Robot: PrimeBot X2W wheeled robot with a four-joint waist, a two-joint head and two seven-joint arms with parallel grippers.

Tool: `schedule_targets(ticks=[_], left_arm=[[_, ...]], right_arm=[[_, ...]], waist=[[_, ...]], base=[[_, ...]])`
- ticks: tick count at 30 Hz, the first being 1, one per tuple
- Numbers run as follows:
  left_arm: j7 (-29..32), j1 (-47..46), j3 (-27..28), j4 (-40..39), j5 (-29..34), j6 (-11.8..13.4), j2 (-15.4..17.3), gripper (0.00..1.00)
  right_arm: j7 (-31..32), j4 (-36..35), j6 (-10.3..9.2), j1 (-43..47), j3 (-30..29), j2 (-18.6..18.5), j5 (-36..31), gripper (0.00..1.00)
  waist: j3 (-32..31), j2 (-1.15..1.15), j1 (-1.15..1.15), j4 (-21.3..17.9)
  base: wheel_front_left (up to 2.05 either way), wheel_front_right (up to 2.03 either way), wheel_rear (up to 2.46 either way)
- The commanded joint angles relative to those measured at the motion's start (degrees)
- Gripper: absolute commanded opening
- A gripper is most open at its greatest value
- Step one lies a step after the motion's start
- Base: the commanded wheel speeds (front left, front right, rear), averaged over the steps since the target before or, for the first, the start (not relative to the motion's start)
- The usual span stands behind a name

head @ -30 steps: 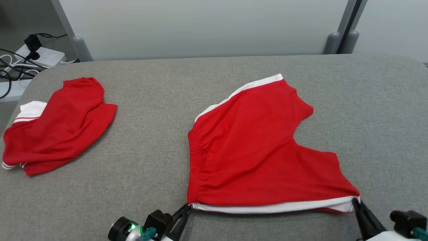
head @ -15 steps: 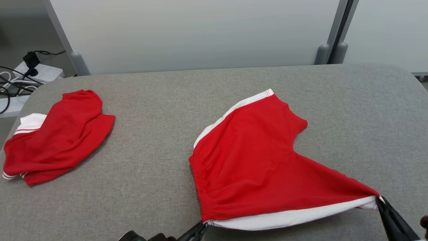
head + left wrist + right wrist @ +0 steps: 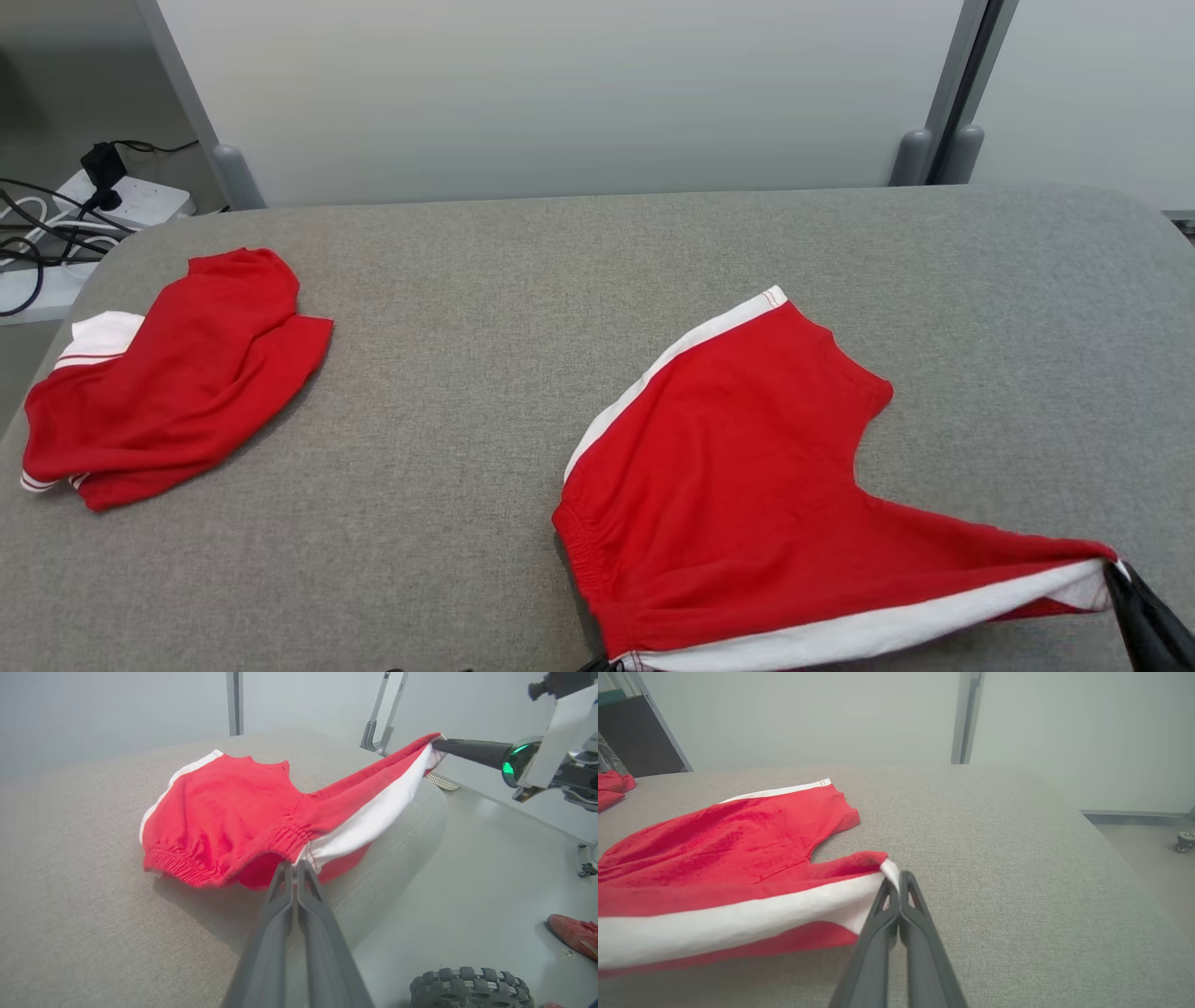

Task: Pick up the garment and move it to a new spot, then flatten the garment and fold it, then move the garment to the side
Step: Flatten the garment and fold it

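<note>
Shorts [image 3: 738, 485], red with a white side stripe, are lying on the right half of the grey padded table [image 3: 485, 308], and both grippers are lifting their near edge. The left gripper [image 3: 295, 864] is pinching the waistband corner with its jaws fully clenched on the cloth. The right gripper [image 3: 900, 876] is gripping the hem corner of the near leg in the same way, a little above the table. The white stripe is stretching tight between the two corners, so the long axis of the held edge is running from the robot's left to its right. The rest of the shorts is lying ahead of both pairs of jaws, away from the robot, with the far leg and the second white stripe resting flat on the table. In the left wrist view, some red cloth under the stripe is sagging near the front edge of the table. The robot seems to be starting to fold the garment. For a fold, both arms would probably need to carry this edge forward together. Another red garment [image 3: 168, 373] is resting well apart on the left.
</note>
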Motion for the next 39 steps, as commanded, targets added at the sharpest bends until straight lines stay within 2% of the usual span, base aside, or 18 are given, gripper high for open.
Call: schedule_targets(ticks=[1, 9, 16, 28, 35, 37, 39], left_arm=[[-0.1, -2.9, 2.2, -0.7, -0.7, -0.4, -0.1, 0.00], [-1.9, -11.1, 3.6, 8.0, -8.0, -0.4, -4.1, 0.00], [-3.2, -21.7, 2.8, 18.4, -11.9, -0.4, -6.2, 0.00], [-7.6, -36.0, -2.0, 34.5, -19.4, -0.4, -8.7, 0.00], [-9.4, -40.2, -5.0, 38.5, -22.5, -0.4, -9.6, 0.00], [-9.9, -41.3, -6.1, 39.5, -23.2, -0.4, -9.9, 0.06], [-10.5, -42.3, -7.1, 40.4, -23.9, -0.4, -10.2, 0.07]], right_arm=[[0.8, -0.6, 0.18, -3.7, 1.4, -1.6, -0.4, 0.00], [5.3, 7.8, 0.18, -17.9, 2.8, -1.6, -2.0, 0.00], [6.5, 17.6, 0.18, -33.5, 7.3, -1.8, -3.5, 0.00], [2.3, 37.6, 0.18, -54.9, 18.4, -2.4, -5.2, 0.00], [-0.7, 46.4, 0.18, -63.4, 23.5, -2.0, -5.0, 0.00], [-1.8, 49.1, 0.18, -65.5, 24.8, -1.9, -4.7, 0.00], [-2.8, 51.6, 0.18, -67.4, 26.1, -1.7, -4.3, 0.00]], waist=[[0.4, 0.00, 0.00, 0.3], [4.0, 0.00, 0.00, 2.6], [7.9, 0.00, 0.00, 5.1], [14.2, 0.00, 0.00, 8.3], [16.8, 0.00, 0.00, 9.7], [17.5, 0.00, 0.00, 10.3], [18.1, 0.00, 0.00, 10.9]], base=[[0.00, 0.00, 0.00], [0.00, 0.00, 0.00], [0.00, 0.00, 0.00], [0.00, 0.00, 0.00], [0.00, 0.00, 0.00], [0.00, 0.00, 0.00], [0.00, 0.00, 0.00]])
